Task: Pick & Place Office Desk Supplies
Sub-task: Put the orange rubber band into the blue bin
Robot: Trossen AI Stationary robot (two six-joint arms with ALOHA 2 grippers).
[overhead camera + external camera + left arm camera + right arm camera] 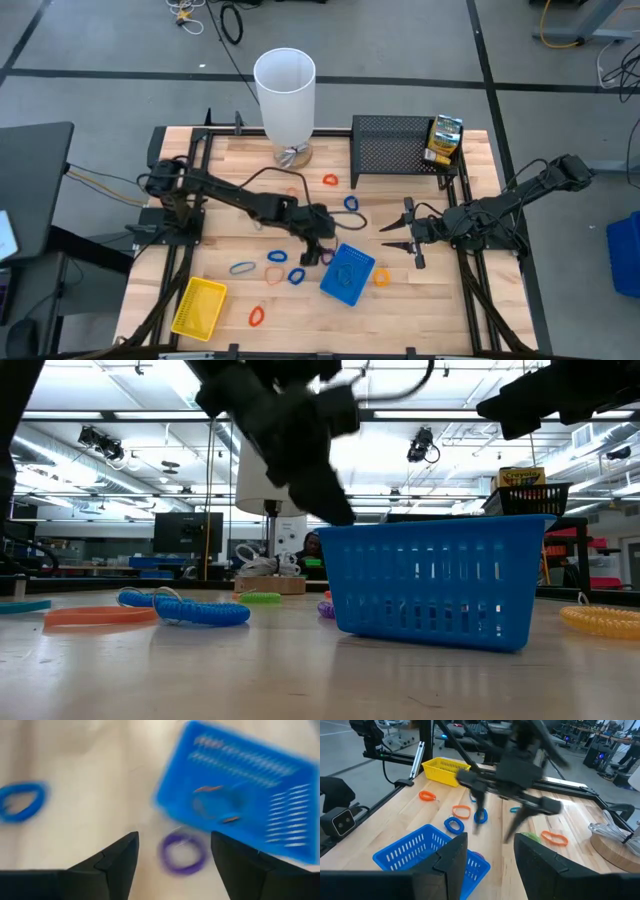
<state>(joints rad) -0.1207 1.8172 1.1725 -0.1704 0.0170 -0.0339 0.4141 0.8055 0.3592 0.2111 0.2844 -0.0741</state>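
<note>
**Nearly over the purple loop, beside the blue tray**

Clearly the step in hand, as I judge it, is picking up the small purple rubber-band loop (183, 853) and dropping it in the blue tray (348, 273). The left pincer (318, 252) moves over the middle of the surface with its fingers spread wide and nothing between them. Seen past its own fingers, the loop lies flat on the wood in the gap, just beside the tray's wall, apart from it or barely touching; I cannot tell which.

To pick up the purple loop well, I would come straight down with one finger outside the loop and one inside the ring, or both astride one side of it, so the thin band is pinched and not pushed away. The tray is the hazard: the finger nearest it could catch the wall and shove the tray toward the front edge. A light tray like that will slide easily. Then lift, clear the wall, and let go over the tray's floor.

The right pincer (403, 232) waits toward the right side of the surface, fingers parted, holding nothing. Other loops lie scattered toward the front and left, and a yellow tray (199, 307) sits near the front left corner.
</note>
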